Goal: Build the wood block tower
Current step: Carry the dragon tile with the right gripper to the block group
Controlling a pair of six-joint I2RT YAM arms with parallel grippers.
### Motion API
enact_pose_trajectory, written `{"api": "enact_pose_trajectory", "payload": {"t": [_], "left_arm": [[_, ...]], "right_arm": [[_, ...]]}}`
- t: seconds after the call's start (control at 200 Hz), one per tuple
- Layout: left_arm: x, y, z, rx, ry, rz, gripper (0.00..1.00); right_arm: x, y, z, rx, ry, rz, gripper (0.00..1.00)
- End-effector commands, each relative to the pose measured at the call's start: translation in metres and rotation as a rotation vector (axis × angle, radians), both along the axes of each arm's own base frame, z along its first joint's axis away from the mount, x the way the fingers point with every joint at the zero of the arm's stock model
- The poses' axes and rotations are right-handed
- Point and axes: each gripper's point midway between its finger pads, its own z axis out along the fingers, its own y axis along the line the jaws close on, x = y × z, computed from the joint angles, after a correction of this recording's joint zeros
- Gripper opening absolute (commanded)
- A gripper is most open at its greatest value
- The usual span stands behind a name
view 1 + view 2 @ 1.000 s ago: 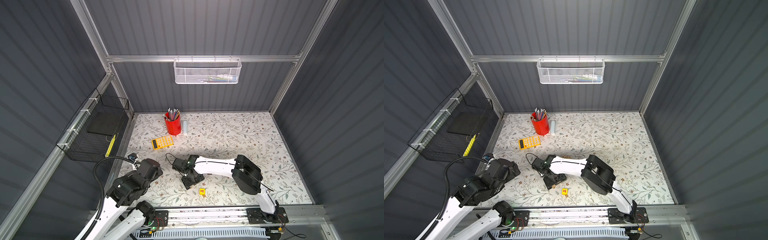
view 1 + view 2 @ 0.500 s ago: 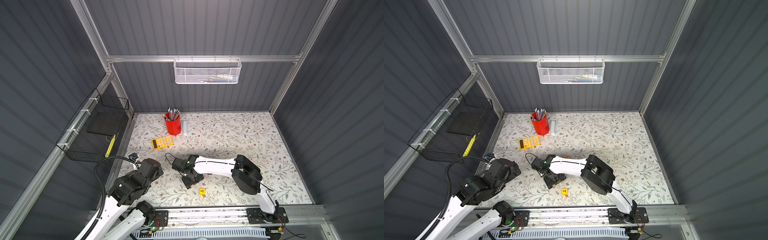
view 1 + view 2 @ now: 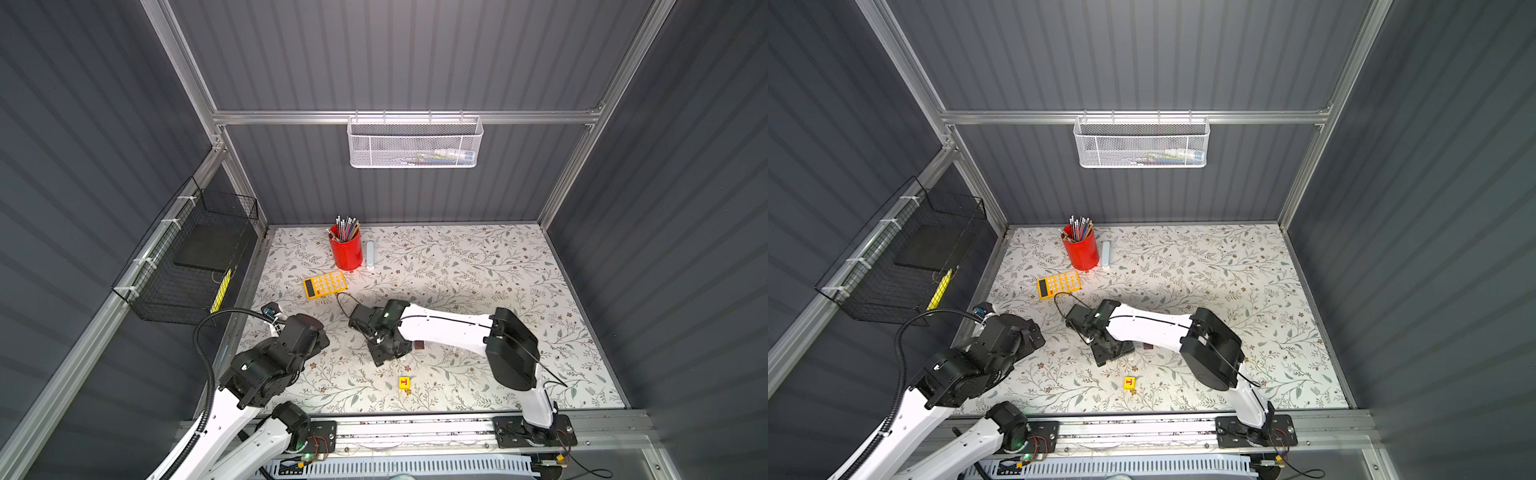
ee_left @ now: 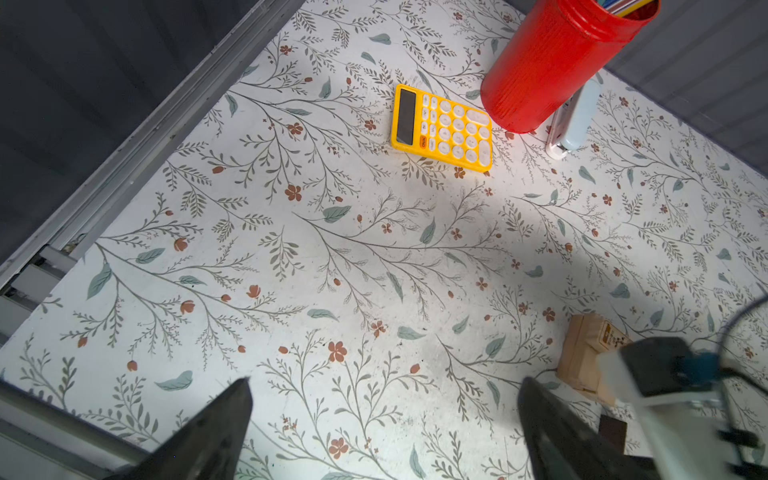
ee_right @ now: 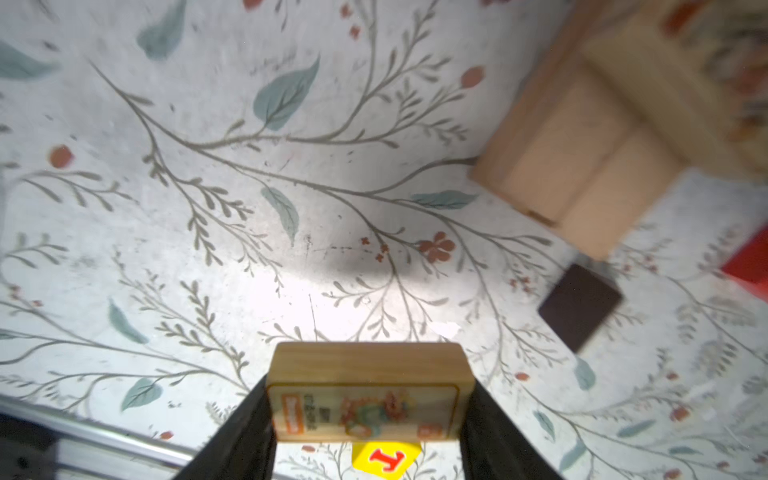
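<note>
Right wrist view: right gripper (image 5: pixel 368 401) just clamped printed block (image 5: pixel 365 368), next stack on tower (image 5: pixel 582 145); left gripper (image 4: pixel 385 395) wide, empty.

Red letter T on yellow cube (image 5: pixel 386 459); printed block (image 5: pixel 365 411) label unreadable.

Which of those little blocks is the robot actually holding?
The pale block with the printed picture, clamped in the right tool. The yellow letter cube, the dark brown piece and the tan stack lie on the table.
</note>
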Motion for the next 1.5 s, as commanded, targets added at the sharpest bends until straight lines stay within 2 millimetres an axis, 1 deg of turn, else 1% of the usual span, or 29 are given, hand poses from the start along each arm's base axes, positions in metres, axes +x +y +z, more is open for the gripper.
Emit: {"api": "enact_pose_trajectory", "payload": {"t": [0.0,0.13,0.205,0.28,0.435,0.54,0.61,0.73,0.825,0.865,0.991,1.231,1.496], "left_arm": [[0.006,-0.006,0.008,-0.008,-0.023,-0.03,1.0],[0.011,-0.012,0.008,-0.009,-0.03,-0.055,1.0],[0.018,-0.019,0.011,-0.023,-0.049,-0.073,1.0],[0.021,-0.021,0.011,-0.014,-0.046,-0.079,0.99],[0.026,-0.025,0.012,-0.004,-0.054,-0.097,1.0],[0.029,-0.028,0.009,0.002,-0.046,-0.108,1.0],[0.029,-0.029,0.006,0.009,-0.035,-0.109,1.0],[0.029,-0.029,0.003,0.009,-0.029,-0.109,1.0],[0.029,-0.03,0.002,0.0,-0.035,-0.107,1.0],[0.029,-0.03,0.001,-0.002,-0.035,-0.106,1.0],[0.029,-0.029,0.002,0.001,-0.035,-0.099,1.0],[0.028,-0.026,0.002,0.01,-0.035,-0.087,1.0],[0.027,-0.024,0.002,0.015,-0.032,-0.081,0.99]], "right_arm": [[0.015,-0.024,0.016,-0.01,-0.049,-0.173,0.55],[0.032,-0.03,0.022,0.018,-0.075,-0.293,0.54],[0.043,-0.034,0.018,0.025,-0.082,-0.358,0.54],[0.053,-0.037,0.011,0.03,-0.081,-0.417,0.54],[0.068,-0.035,0.004,0.008,-0.123,-0.456,0.53],[0.073,-0.035,-0.004,-0.006,-0.115,-0.474,0.54],[0.077,-0.035,-0.006,-0.007,-0.121,-0.479,0.54],[0.079,-0.037,-0.006,-0.013,-0.132,-0.491,0.54],[0.079,-0.038,-0.015,-0.009,-0.095,-0.509,0.54],[0.08,-0.039,-0.016,-0.006,-0.09,-0.515,0.54],[0.082,-0.037,-0.014,0.003,-0.094,-0.511,0.55],[0.085,-0.032,-0.02,0.01,-0.074,-0.504,0.56],[0.084,-0.034,-0.025,-0.006,-0.065,-0.503,0.58]]}}
